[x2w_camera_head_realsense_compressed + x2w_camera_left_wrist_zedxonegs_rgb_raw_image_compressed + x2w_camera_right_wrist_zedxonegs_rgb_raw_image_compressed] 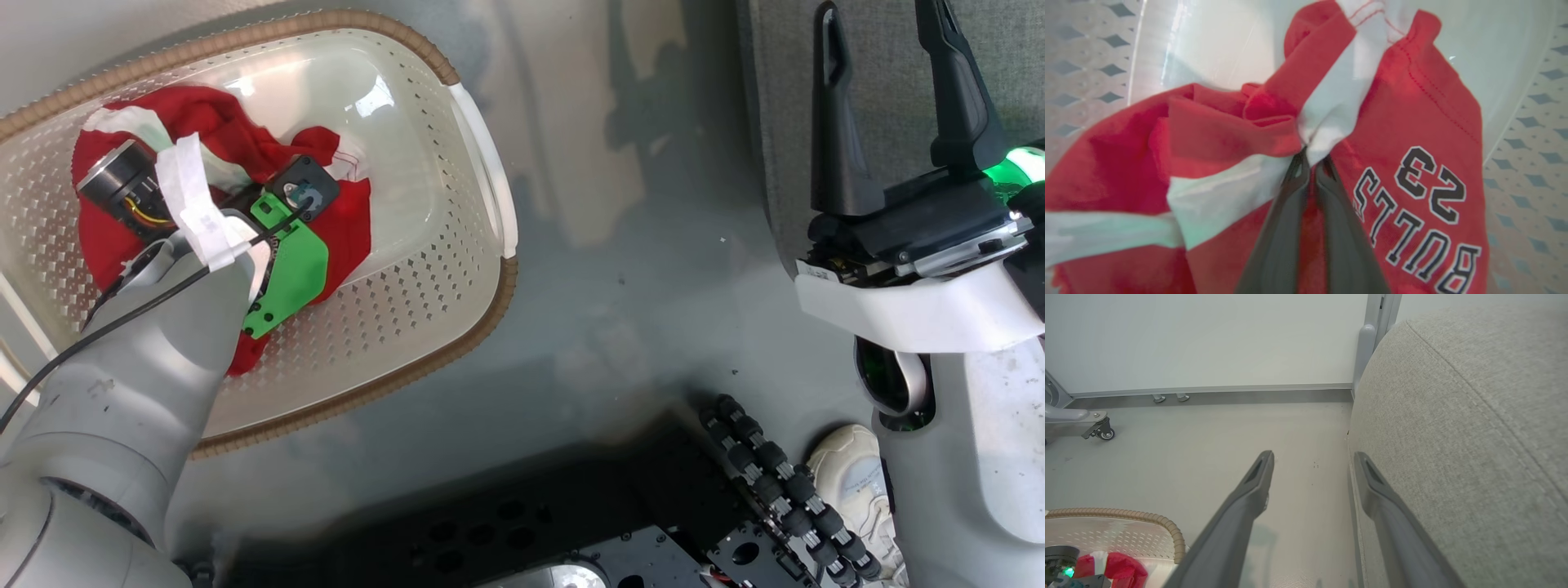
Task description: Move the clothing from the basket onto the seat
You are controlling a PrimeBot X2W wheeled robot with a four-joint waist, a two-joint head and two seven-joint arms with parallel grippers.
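Note:
The cream perforated basket point(490, 310) stands on the floor at the upper left, with the red and white clothing point(237, 135) bunched inside it. My left arm reaches down into the basket. In the left wrist view my left gripper point(1310, 161) is shut on a fold of the clothing point(1412, 122), where a white stripe meets red beside the "BULLS 23" print. My right gripper point(880, 20) hangs open and empty at the upper right, in front of the grey seat point(775, 98). In the right wrist view, that gripper point(1314, 458) stands at the edge of the seat point(1453, 437), with the basket point(1167, 528) low on the left.
Grey floor point(620, 245) lies between the basket and the seat. My black base point(571, 523) and a cable chain point(775, 482) are along the bottom, next to a white shoe point(849, 474). A castor frame point(1098, 430) stands by the far wall.

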